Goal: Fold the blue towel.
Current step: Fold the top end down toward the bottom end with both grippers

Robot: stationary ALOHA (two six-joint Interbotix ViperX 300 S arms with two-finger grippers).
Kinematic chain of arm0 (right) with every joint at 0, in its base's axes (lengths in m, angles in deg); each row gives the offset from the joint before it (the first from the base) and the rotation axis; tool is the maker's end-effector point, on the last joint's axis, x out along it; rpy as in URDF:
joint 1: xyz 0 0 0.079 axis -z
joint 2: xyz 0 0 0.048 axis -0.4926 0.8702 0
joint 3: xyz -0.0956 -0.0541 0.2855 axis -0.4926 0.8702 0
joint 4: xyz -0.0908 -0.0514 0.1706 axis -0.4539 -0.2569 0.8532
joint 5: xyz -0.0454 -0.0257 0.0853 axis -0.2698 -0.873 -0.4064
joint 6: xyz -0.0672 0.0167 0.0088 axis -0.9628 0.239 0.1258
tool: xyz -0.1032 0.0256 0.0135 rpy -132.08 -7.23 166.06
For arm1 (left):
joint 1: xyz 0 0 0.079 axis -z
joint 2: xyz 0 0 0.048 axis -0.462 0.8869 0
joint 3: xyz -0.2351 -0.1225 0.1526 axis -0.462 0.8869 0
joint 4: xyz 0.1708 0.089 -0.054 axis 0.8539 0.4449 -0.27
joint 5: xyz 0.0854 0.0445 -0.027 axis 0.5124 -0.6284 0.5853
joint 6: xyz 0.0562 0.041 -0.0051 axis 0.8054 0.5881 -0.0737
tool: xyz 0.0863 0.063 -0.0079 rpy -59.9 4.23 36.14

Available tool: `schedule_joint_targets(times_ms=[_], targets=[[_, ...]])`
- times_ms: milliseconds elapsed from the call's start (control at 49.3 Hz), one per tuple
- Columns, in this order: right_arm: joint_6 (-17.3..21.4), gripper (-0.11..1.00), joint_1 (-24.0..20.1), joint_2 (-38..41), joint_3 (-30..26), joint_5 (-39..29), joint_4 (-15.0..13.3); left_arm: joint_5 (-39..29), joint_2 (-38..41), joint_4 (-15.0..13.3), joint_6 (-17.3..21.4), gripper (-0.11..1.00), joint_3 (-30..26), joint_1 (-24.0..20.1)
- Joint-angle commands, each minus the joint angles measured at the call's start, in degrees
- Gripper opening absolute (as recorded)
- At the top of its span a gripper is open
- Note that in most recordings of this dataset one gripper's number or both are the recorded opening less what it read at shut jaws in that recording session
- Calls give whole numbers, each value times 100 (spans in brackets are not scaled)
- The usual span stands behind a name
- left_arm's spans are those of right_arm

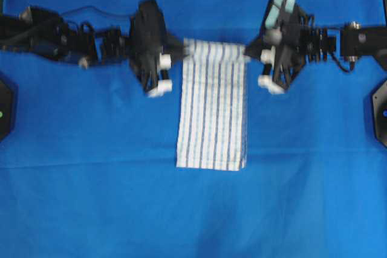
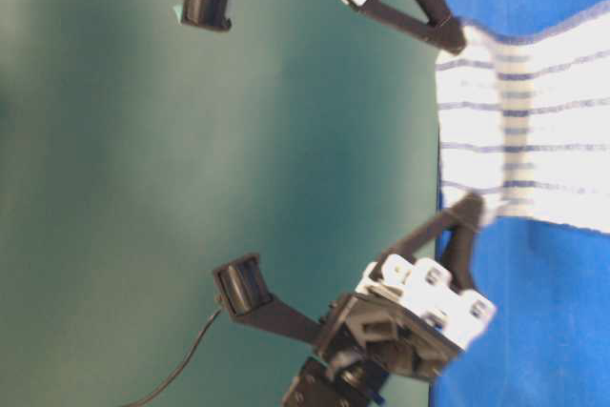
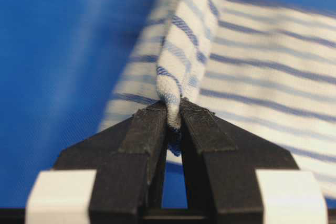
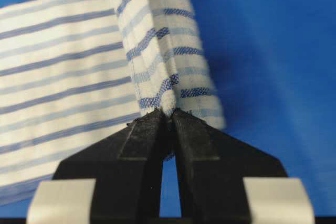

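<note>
The blue towel [image 1: 213, 113], white with dark and light blue stripes, lies as a long narrow strip on the table, its far end lifted. My left gripper [image 1: 185, 51] is shut on the towel's far left corner; in the left wrist view the pinched edge [image 3: 176, 85] rises from between the black fingers [image 3: 147, 129]. My right gripper [image 1: 244, 52] is shut on the far right corner, and the right wrist view shows the fold [image 4: 163, 77] clamped between its fingers [image 4: 194, 135]. The table-level view has the towel [image 2: 529, 126] stretched between both grippers.
A plain blue cloth [image 1: 91, 197] covers the whole table. Black arm bases stand at the left edge [image 1: 5, 107] and right edge [image 1: 380, 110]. A green backdrop [image 2: 238, 140] fills the table-level view.
</note>
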Motion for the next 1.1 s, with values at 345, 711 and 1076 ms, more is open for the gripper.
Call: schedule_joint_targets(times_ms=[345, 711, 1076], targets=[[9, 7, -1582, -97, 53, -167, 914, -598, -88, -26, -422, 4, 0, 1556], [9, 7, -2373, 220, -44, -132, 1608, -729, -53, -18, -756, 4, -35, 2057], [9, 7, -2417, 448, -158, -114, 1679, -729, -26, -18, -747, 4, -44, 2030]])
